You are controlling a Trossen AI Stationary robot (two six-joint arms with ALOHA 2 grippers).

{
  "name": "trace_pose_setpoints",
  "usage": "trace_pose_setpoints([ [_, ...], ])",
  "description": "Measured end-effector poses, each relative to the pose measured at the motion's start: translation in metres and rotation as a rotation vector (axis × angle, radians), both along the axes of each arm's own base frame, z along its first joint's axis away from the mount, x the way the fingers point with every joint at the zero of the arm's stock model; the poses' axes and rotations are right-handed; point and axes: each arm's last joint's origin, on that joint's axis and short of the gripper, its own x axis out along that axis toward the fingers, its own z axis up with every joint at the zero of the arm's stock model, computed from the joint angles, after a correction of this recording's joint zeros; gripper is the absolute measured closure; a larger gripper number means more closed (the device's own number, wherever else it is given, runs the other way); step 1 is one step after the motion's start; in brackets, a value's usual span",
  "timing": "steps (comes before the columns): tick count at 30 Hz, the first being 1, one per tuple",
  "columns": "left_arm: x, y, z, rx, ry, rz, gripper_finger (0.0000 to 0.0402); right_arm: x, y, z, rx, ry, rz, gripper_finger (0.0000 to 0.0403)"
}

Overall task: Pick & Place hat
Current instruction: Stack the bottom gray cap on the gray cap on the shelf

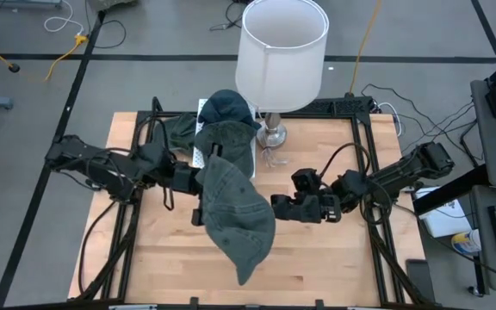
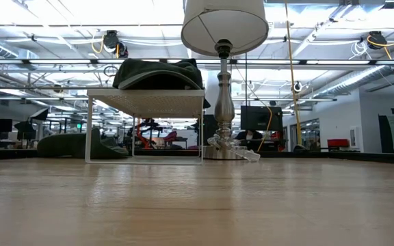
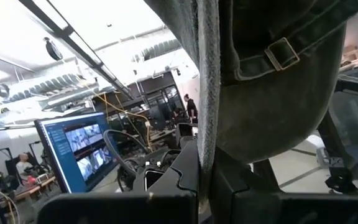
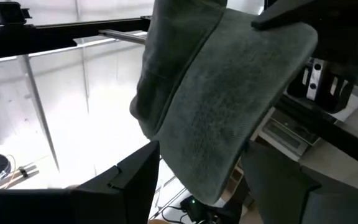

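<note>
Hanging above the wooden table, the hat sits clamped in the left claw; right claw apart.

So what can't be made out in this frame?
- High view: the grey-green fabric cap covers the left end effector's tips.
- Low view: the held cap and both arms are out of frame.
- Right wrist view: whether the right end effector touches the cap.

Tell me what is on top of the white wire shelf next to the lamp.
On the shelf lies a pile of hats, dark green and blue, overlapping each other. How many are stacked cannot be counted, since the upper ones cover those beneath and most of the shelf top.
</note>
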Motion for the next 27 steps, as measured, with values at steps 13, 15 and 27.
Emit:
trace_pose_setpoints([
  [13, 0.012, 0.002, -0.010, -0.039, 0.047, 0.032, 0.0394, 0.002, -0.003, -0.001, 0.006, 0.013, 0.016, 0.0257],
  [15, 0.012, 0.003, -0.010, -0.042, 0.047, 0.034, 0.0394, 0.002, -0.004, -0.001, 0.007, 0.011, 0.014, 0.0296],
  [27, 0.010, 0.004, -0.014, -0.306, 0.193, -0.014, 0.0350, 0.001, -0.004, 0.000, -0.023, -0.018, -0.015, 0.0397],
])
